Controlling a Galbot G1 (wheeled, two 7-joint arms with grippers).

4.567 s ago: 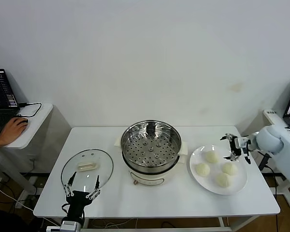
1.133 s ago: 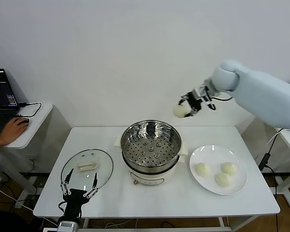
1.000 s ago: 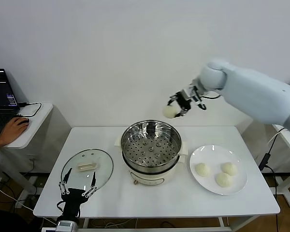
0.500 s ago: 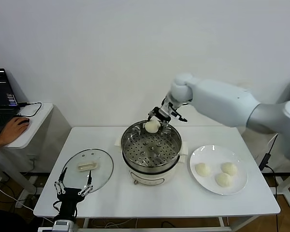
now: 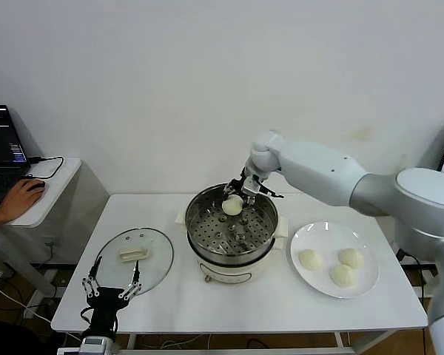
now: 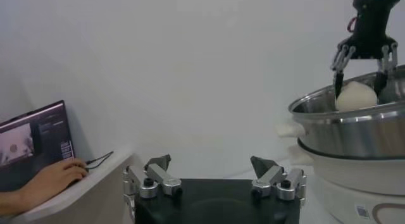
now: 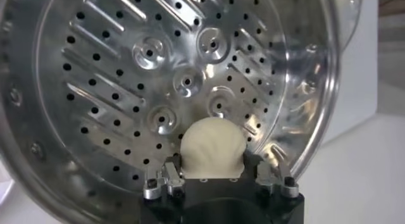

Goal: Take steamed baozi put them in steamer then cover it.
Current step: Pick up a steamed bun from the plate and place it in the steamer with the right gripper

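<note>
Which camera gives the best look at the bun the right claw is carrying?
The right wrist view: the bun fills the right claw over the steamer tray. The head view shows it small; the left wrist view shows it distant behind the rim.

Landmark: the steamer [image 5: 231, 231], centre of the bench [image 5: 281, 303].

- Steamer mouth: uncovered; right gripper [image 5: 240, 194] with a clamped baozi [image 5: 232, 205] fills the rear part, its arm reaching in from the steamer's right-rear. Front half of the perforated tray bare (wrist view confirms no bun lying on it).
- Left of steamer: the cover [image 5: 133, 256] lies flat on the bench, handle up; a bare strip separates the two.
- Left-front of steamer: left gripper [image 5: 111, 285], fingers spread, at the bench's front edge just before the cover.
- Right of steamer: plate [image 5: 362, 285] with three buns; narrow gap between.
- Front of steamer: bare bench strip.
</note>
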